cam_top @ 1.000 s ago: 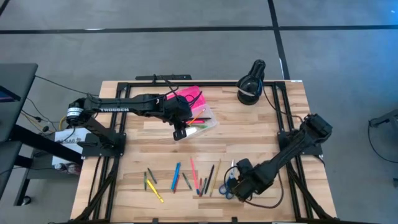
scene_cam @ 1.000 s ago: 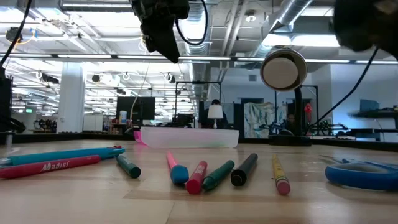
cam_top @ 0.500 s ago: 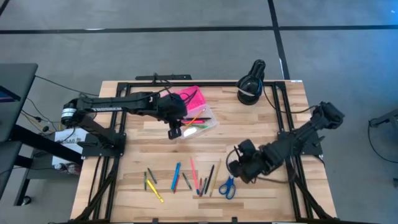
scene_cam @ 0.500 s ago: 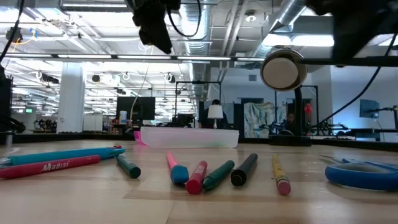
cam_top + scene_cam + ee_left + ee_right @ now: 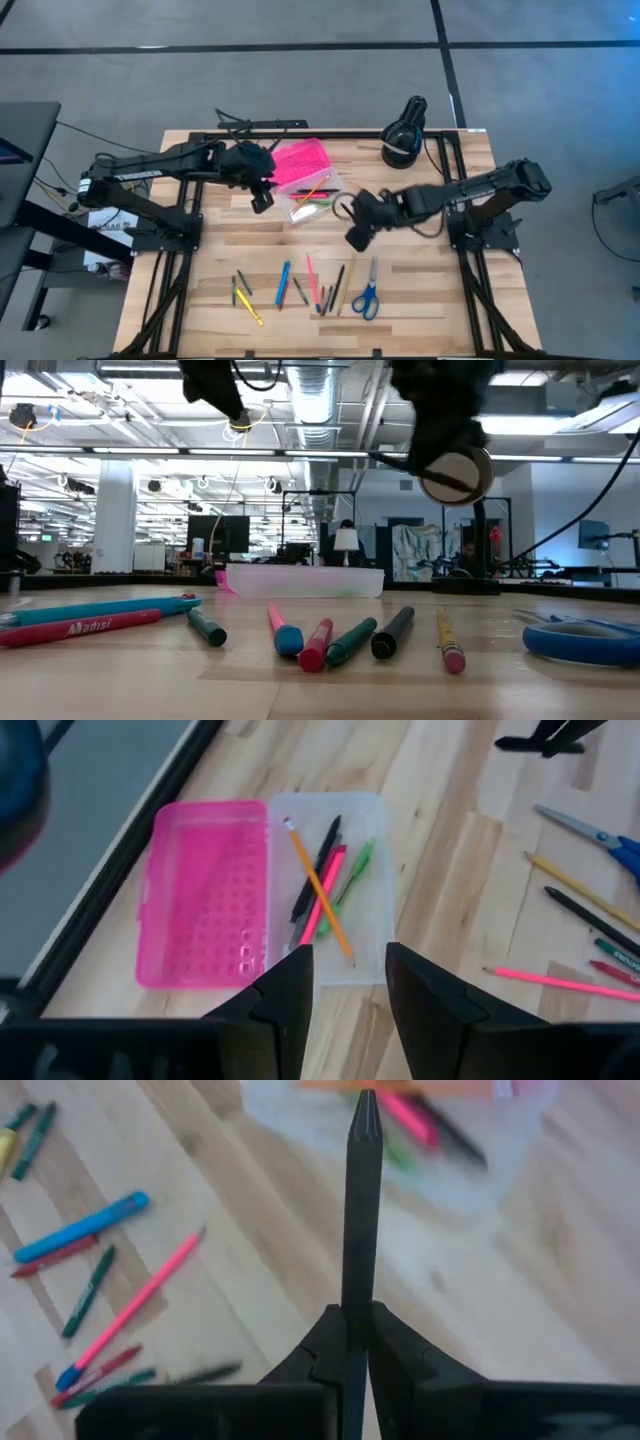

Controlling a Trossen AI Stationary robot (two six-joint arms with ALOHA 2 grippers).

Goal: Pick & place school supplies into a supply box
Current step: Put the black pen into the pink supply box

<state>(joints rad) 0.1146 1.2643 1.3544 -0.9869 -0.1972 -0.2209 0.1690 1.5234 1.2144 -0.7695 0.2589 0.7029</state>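
Note:
The supply box lies open at the table's far middle, its pink lid [image 5: 300, 160] beside the clear base [image 5: 375, 925]. The base holds an orange pencil, a dark, a pink and a green pen. My left gripper [image 5: 350, 970] hovers open, just left of the box and above it. My right gripper [image 5: 355, 238] hangs over the table's middle, near side of the box, shut on a dark pen [image 5: 362, 1200]. Several loose pens [image 5: 300, 285] and blue-handled scissors [image 5: 366, 293] lie flat near the front edge. My right gripper pinches the dark pen's rear part [image 5: 356, 1305] between its two fingers. The pen lies across the fingertips and sticks out to either side of them, its point toward the box. It is lifted clear of the table, and the gripper slants down from the table's right.
A black round device with a white label [image 5: 405, 135] stands at the far right corner. Black frame rails run along the table's edges. Bare wood lies between the box and the row of pens [image 5: 300, 635].
My right gripper has risen from beside the scissors at the near right and swung toward the table's middle and the box, rolling its wrist, fingers shut throughout. My left gripper has lifted and drawn back from the box toward the table's left, staying open.

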